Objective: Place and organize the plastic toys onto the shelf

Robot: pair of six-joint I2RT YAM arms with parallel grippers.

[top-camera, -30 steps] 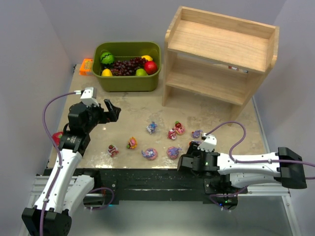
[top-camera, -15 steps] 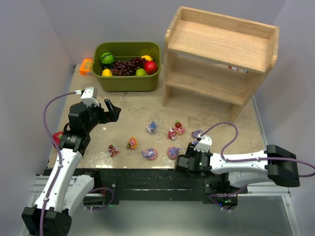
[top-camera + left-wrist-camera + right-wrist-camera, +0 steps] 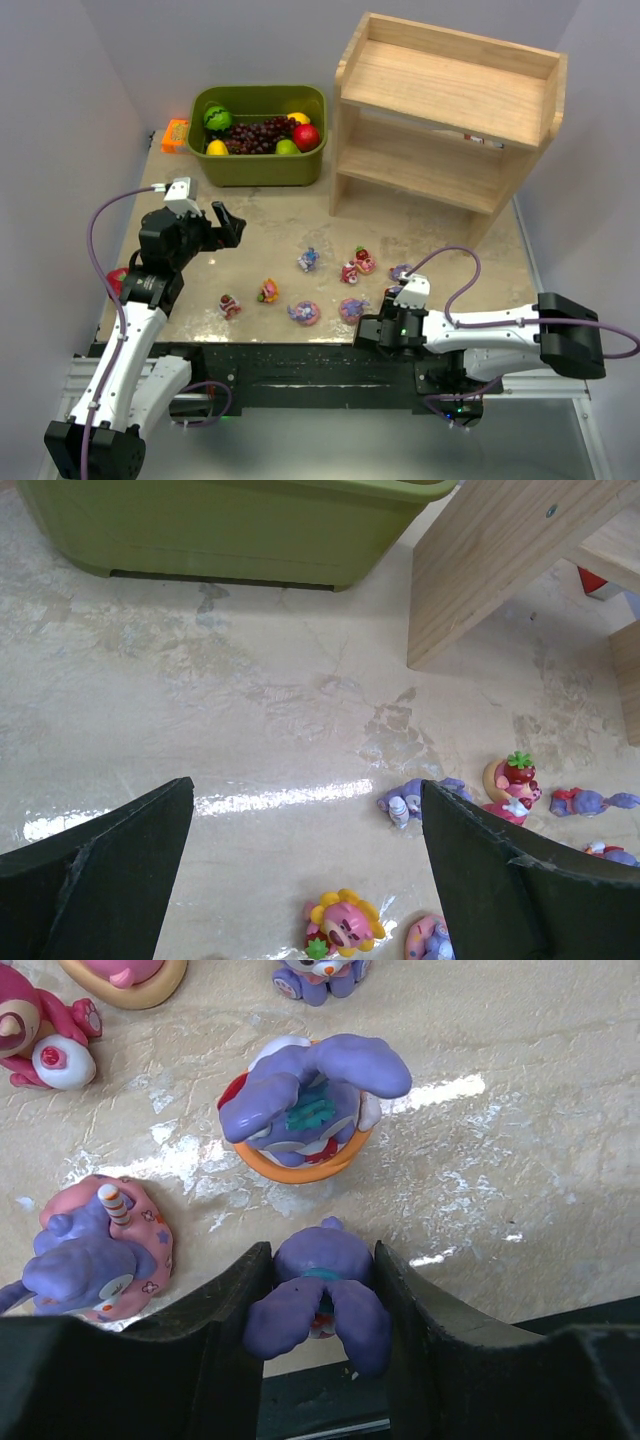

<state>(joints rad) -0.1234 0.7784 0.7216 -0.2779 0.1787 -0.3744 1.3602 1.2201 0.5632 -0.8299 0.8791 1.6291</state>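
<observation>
Several plastic toys lie on the near middle of the table: a bunny (image 3: 308, 260), a strawberry-top bear (image 3: 364, 260), a sunflower bear (image 3: 268, 291), a bunny on a pink base (image 3: 304, 313) and a bunny on an orange base (image 3: 352, 309). My right gripper (image 3: 370, 329) is low at the table's front edge. In the right wrist view it (image 3: 320, 1260) is shut on a purple bunny (image 3: 318, 1295), just in front of the orange-base bunny (image 3: 305, 1100). My left gripper (image 3: 228, 222) is open and empty above the table's left side, with the toys beyond it (image 3: 305, 850). The wooden shelf (image 3: 450, 120) stands at the far right.
An olive-green bin (image 3: 260, 165) of fake fruit stands at the back, left of the shelf. An orange box (image 3: 175, 135) lies beside the bin. A red object (image 3: 116, 280) lies at the left edge behind my left arm. The shelf's leg (image 3: 480, 580) shows ahead of the left gripper.
My right gripper has shifted slightly down. The left arm has not moved.
</observation>
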